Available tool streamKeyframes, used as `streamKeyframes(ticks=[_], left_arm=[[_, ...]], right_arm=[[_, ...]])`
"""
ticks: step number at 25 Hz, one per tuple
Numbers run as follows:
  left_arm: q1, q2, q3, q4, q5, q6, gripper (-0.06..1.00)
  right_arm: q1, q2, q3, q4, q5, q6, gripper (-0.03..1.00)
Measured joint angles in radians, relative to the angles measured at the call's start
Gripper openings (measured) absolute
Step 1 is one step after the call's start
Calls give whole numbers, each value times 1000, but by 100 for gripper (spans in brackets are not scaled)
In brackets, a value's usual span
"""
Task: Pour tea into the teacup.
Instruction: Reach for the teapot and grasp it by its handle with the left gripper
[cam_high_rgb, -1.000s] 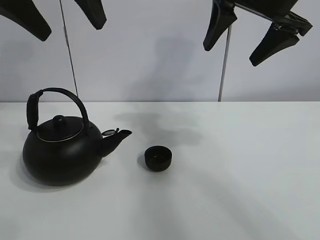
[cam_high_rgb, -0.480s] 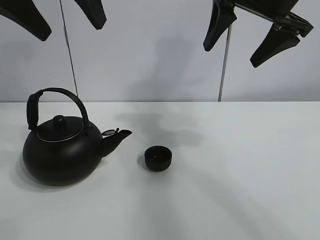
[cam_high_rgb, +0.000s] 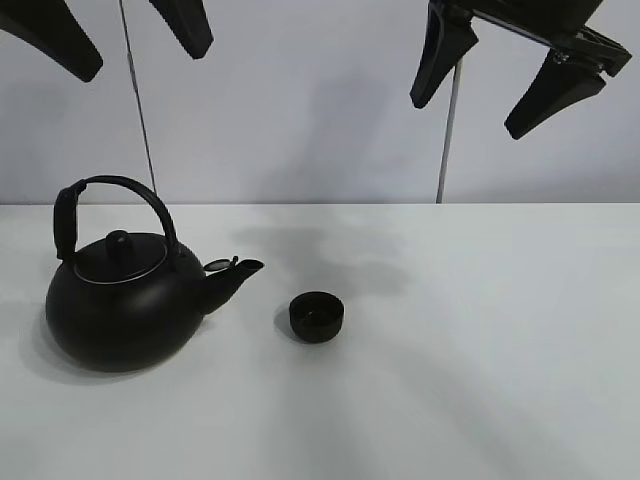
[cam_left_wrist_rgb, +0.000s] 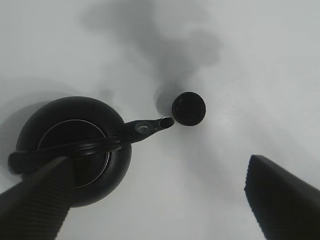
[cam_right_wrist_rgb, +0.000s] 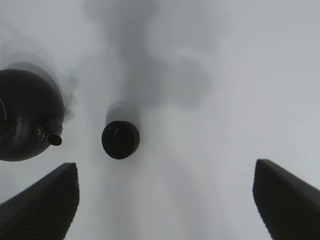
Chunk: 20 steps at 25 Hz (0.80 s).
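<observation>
- The white table (cam_high_rgb: 500, 360) fills the lower half of the high view and bears both black vessels on its left half.
- The kettle (cam_high_rgb: 120, 310) stands upright at about 9 o'clock from the table's middle. Its arched handle (cam_high_rgb: 110, 190) is raised over the knobbed lid (cam_high_rgb: 119, 242), and its spout (cam_high_rgb: 235, 275) points toward 3 o'clock.
- The left gripper (cam_high_rgb: 145, 60) hangs high at about 11 o'clock, above the kettle and clear of it. Its jaws are spread wide and hold nothing.
- The right gripper (cam_high_rgb: 467, 115) hangs high at about 1 o'clock, well apart from both vessels. Its jaws are likewise spread wide and empty.
- The teacup (cam_high_rgb: 317, 316) sits upright on the table at 3 o'clock from the kettle, near the spout tip but not touching it. Whether there is any tea in it cannot be told.
</observation>
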Motion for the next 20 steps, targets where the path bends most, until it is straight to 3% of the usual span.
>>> streamKeyframes(ticks=[20], left_arm=[[0, 0, 0, 2, -5, 0, 67]], right_arm=[[0, 17, 0, -4, 11, 3, 65]])
